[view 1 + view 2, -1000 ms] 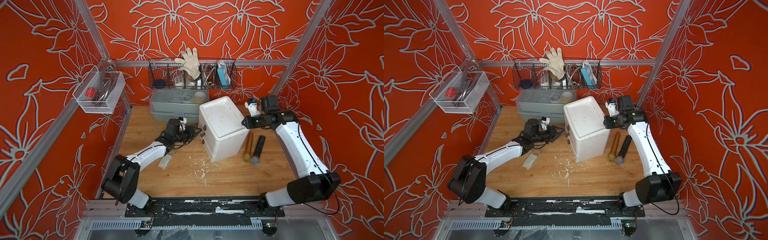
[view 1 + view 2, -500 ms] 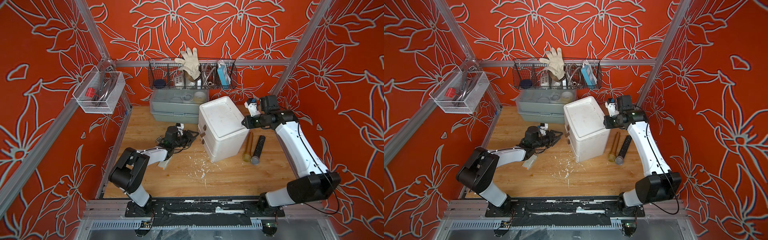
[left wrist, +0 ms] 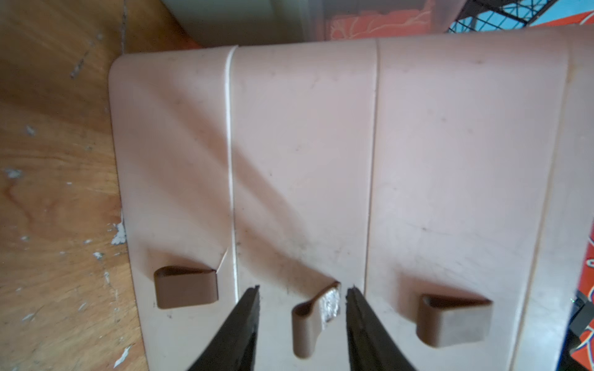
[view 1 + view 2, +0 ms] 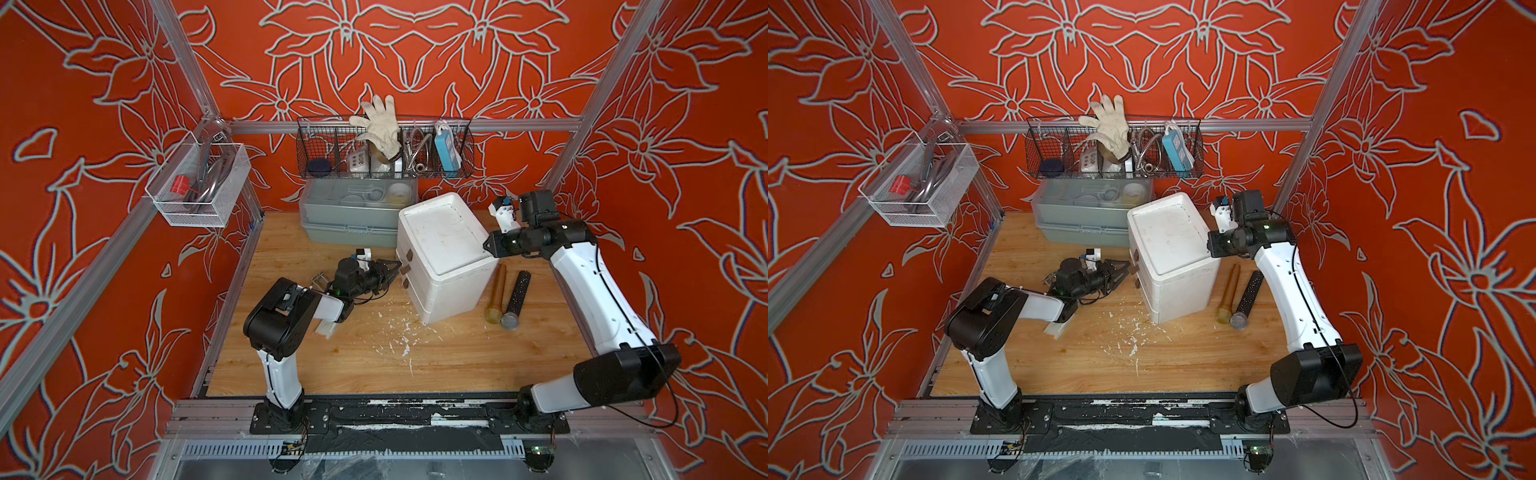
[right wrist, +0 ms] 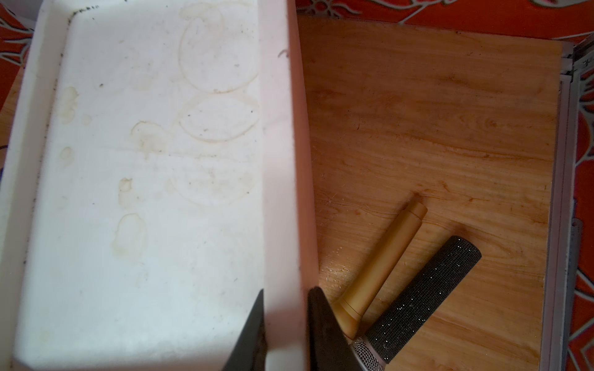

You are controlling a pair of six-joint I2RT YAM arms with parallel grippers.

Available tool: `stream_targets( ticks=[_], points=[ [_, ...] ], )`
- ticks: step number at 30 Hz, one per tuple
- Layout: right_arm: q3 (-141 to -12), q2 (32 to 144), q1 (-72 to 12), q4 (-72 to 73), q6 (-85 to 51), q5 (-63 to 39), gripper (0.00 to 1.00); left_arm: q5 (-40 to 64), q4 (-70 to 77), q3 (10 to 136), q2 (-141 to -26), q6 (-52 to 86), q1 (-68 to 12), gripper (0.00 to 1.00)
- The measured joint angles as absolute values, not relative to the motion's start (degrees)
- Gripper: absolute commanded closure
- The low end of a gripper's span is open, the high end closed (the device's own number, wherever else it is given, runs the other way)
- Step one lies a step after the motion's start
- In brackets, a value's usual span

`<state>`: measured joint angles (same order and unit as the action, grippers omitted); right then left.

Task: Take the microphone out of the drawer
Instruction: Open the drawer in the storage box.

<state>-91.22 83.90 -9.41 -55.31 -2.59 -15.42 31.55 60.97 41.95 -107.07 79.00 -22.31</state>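
Change: left pincer (image 3: 302, 289) narrowing, still open astride middle drawer handle (image 3: 311, 318), cabinet (image 4: 440, 232) 9 o'clock face.
Brace: right pincer (image 5: 285, 294) clamps cabinet rim (image 5: 283, 160).
Meaning: pull next.

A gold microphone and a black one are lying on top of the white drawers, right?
Not quite. The gold microphone and the black microphone lie on the wooden table beside the white drawers, not on top of them. Both top views show it.

Left arm (image 4: 279, 376) and right arm (image 4: 582, 286) had white shells, black rounded joint housings and black base plates (image 4: 266, 420). Thin black cable (image 4: 1357, 405) looped off the right arm's base joint. Fingers (image 3: 238, 331) were matte black, tapered. Wrist mount (image 4: 503, 216) was white with a blue insert.
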Motion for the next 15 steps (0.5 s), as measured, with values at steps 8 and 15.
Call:
stream_targets(
  ticks=[8, 15],
  points=[
    [-91.3, 84.0, -9.4, -55.4, -2.5, -15.4, 1.00, 31.2, 64.4, 42.1, -108.2, 80.8, -23.5, 0.56],
    [-91.3, 84.0, -9.4, -55.4, -2.5, -15.4, 1.00, 30.9, 67.0, 43.2, -108.6, 82.2, -24.4, 0.61]
  ],
)
